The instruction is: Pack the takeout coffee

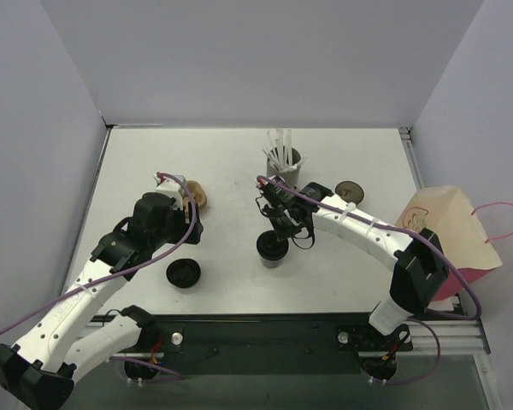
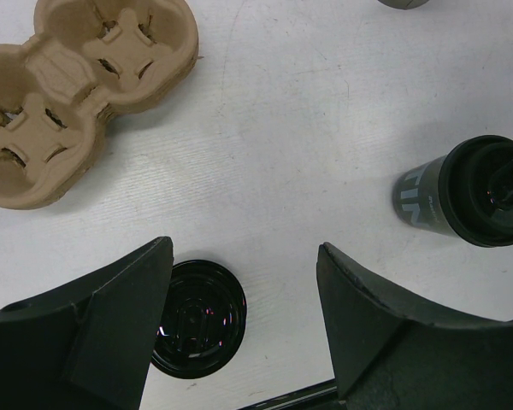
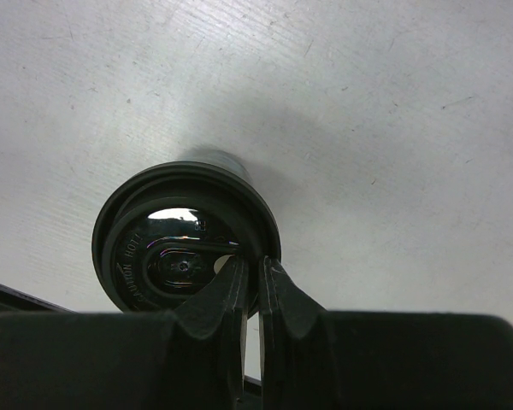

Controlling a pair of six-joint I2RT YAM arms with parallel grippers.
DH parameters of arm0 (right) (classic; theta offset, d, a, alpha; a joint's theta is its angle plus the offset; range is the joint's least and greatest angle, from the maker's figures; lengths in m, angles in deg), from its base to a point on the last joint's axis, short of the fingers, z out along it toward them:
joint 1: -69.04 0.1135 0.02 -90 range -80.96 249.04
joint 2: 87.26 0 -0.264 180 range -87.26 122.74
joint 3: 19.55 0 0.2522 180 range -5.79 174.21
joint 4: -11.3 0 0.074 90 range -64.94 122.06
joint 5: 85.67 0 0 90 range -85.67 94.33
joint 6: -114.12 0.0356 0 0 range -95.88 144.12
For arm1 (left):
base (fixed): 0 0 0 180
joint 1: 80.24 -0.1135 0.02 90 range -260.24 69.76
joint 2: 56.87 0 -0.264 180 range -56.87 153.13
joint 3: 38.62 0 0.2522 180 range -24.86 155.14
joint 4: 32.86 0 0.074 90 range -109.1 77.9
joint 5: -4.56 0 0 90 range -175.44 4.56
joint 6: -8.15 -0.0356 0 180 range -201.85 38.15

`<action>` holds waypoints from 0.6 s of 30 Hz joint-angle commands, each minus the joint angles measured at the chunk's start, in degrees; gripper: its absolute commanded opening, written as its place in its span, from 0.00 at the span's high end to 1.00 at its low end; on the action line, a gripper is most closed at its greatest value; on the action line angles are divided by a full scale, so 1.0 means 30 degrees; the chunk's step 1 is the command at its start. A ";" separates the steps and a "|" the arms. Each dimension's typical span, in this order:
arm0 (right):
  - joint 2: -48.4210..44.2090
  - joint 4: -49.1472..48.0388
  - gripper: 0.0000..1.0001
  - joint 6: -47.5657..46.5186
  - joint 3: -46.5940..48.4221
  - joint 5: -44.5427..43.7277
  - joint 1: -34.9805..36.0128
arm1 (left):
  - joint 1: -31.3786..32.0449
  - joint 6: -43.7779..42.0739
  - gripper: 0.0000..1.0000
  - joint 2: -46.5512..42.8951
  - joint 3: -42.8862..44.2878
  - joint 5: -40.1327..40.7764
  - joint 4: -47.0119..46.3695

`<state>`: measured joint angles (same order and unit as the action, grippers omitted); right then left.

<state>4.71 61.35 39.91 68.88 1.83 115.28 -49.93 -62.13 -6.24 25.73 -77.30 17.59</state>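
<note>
loose lid [image 2: 197,318]: flat and black, it lies on the table [image 1: 342,282] nearest the arm bases, left of centre.
left claw [image 2: 244,256]: it is spread wide and holds nothing. It hangs above the table, and the loose lid shows low between its fingers.
takeout coffee [image 1: 272,248]: the small dark cup stands upright near the middle of the table, to the right of the loose lid and apart from it. A glossy black lid with a sip hole sits on its rim.
right claw [image 3: 252,265]: the fingers are pressed together, with their tips at the near edge of the cup's rim. Whether they pinch the rim or only rest on it cannot be told.
cup carrier [image 2: 68,85]: made of brown moulded pulp, it sits farther back on the left. The sockets in view are empty.
straw holder [image 1: 284,161]: a grey cylinder of white straws, it stands behind the cup.
paper bag [image 1: 445,226]: pale with pink handles, it sits at the table's right edge, well apart from the cup.
progress: the cup looks lidded, but it sits in neither the carrier nor the bag, so the packing itself seems not yet done. What is probably left is seating the cup in a carrier socket and getting it to the bag.
</note>
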 commanded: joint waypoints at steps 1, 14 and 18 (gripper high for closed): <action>-0.0536 0.0851 0.91 0.0010 0.0392 -0.0572 0.0202 | -0.0082 -0.0101 0.22 -0.0120 0.0159 0.0040 -0.0657; -0.2645 0.0852 0.61 0.1617 0.0394 0.0481 -0.0381 | 0.0238 0.0308 0.23 0.0319 0.0246 -0.1508 -0.1065; -0.3085 0.0092 0.55 0.2699 -0.0657 0.1239 -0.1056 | 0.0708 0.0953 0.23 0.1051 0.0713 -0.2713 -0.1914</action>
<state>-1.81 61.90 43.47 68.88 3.36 114.07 -49.23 -61.17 -4.95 25.73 -80.58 16.87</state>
